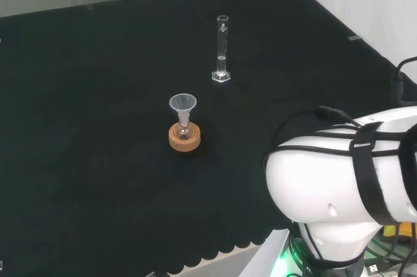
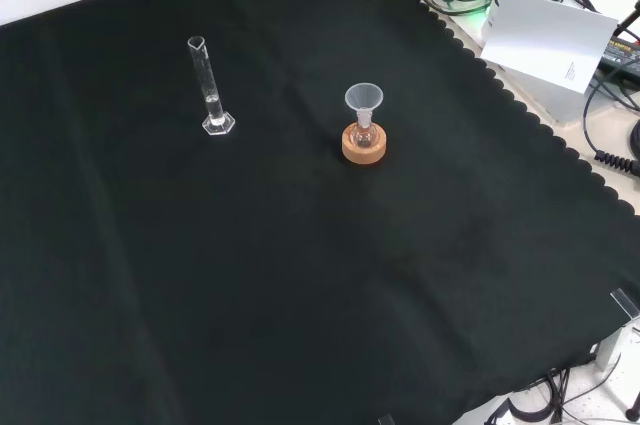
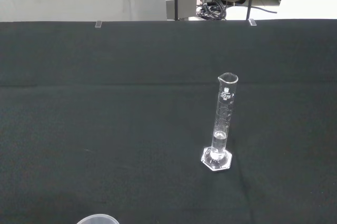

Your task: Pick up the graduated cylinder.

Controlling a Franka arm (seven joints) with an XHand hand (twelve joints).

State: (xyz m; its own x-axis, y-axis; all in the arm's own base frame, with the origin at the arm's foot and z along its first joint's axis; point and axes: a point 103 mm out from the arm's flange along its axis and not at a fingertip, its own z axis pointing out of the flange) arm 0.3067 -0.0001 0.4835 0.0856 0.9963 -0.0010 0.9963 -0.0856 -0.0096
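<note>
Two items on the black cloth (image 2: 300, 295): graduated cylinder (image 1: 222, 49) upright on its hex base, untouched, w/ a funnel (image 2: 364, 98) in a small flask on a cork ring (image 2: 363, 144) well apart. Looks like approach step, cylinder out ahead of the wrist cam; can't tell how open the hand is, so next it needs to close in & curl round the tube w/o tipping it. Cables & gear past the bench edge

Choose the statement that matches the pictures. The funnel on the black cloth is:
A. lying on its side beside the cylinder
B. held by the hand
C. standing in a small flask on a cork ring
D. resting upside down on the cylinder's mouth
C: in the head view the funnel stands upright in a small flask seated on a cork ring, well apart from the graduated cylinder.
</note>
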